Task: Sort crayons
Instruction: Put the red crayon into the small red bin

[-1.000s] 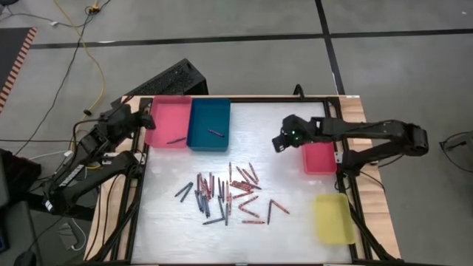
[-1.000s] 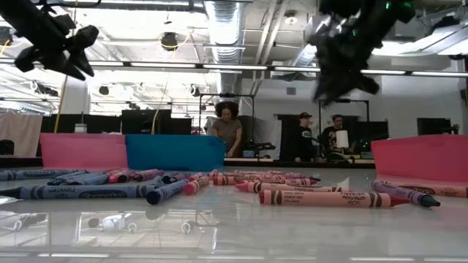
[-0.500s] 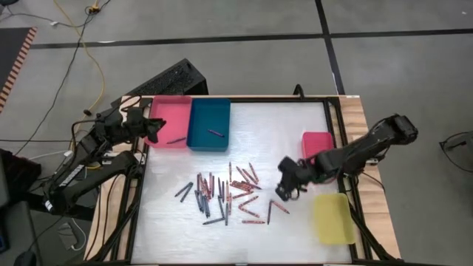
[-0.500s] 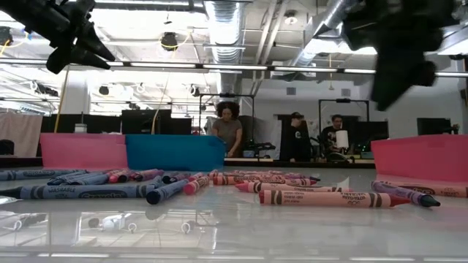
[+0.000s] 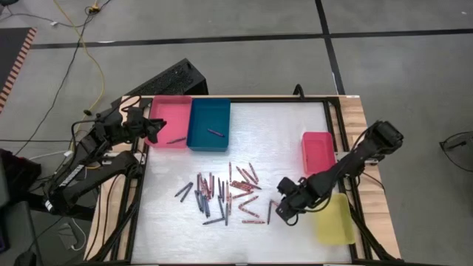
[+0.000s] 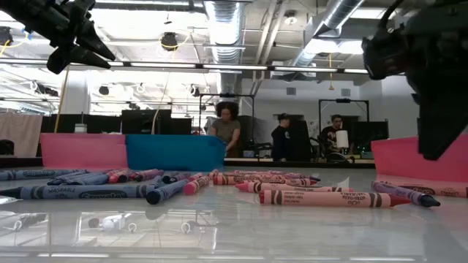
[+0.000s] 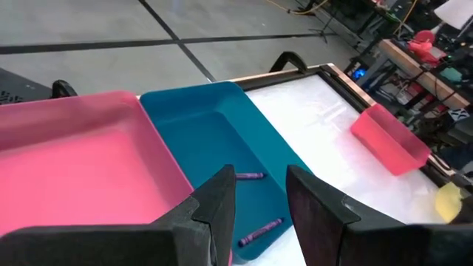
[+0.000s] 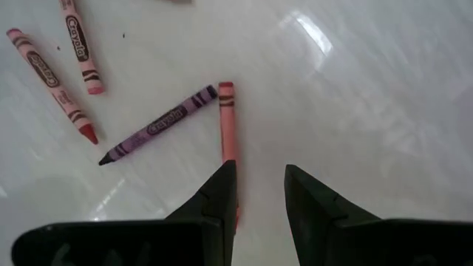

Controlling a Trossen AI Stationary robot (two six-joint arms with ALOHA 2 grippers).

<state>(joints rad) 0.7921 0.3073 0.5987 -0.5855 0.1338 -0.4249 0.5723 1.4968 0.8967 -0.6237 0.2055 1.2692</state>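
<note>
High camera looks down at a slant on the table; low camera faces level across it from 6 o'clock. Wrist cameras sit close, sharing the blue tray and crayons with overhead

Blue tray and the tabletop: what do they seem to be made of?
The blue tray looks like moulded plastic: smooth, one even colour, rounded rim, faint sheen. The tabletop looks like a glossy white hard sheet, perhaps laminate or acrylic: it shows bright glare and mirrors the crayons in the low view.
</note>
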